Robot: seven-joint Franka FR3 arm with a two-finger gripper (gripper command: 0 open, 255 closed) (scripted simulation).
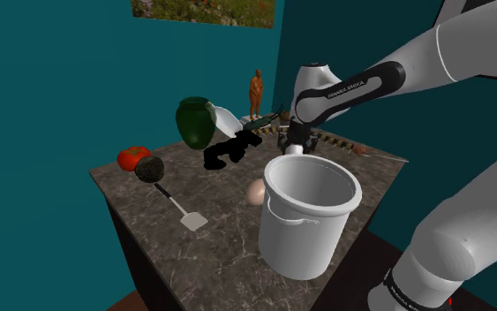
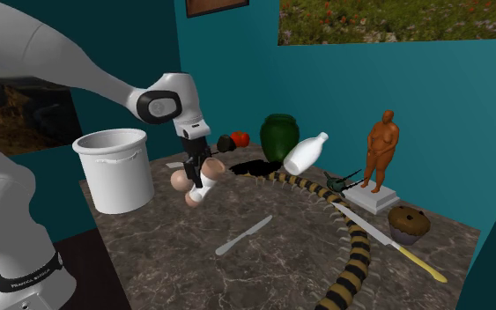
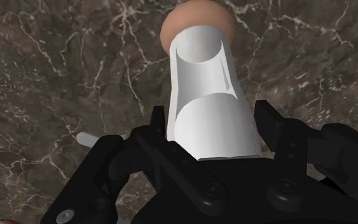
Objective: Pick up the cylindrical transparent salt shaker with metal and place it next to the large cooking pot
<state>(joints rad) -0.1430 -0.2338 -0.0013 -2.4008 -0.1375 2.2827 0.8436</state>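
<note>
We are holding the salt shaker [image 3: 203, 83], drawn as a white cylinder with copper-coloured ends, in the pincer [image 3: 212, 124]. Its black fingers are pressing against both sides of the body, open only as wide as the cylinder itself. The shaker is hanging tilted above the dark veined tabletop [image 1: 211, 256], near the large white pot [image 1: 301, 243]. A pale egg [image 1: 256, 192] is lying beside the pot, and in the wrist view the shaker's own metal cap is showing at its free end.

We are judging the placing step to be in hand. To do it well, we are aiming for a bare patch close to the pot's wall and clear of the egg. We are planning to bring the cylinder upright before lowering it and to let go only once its base is resting flat, since a tilted release would probably send it rolling.
</note>
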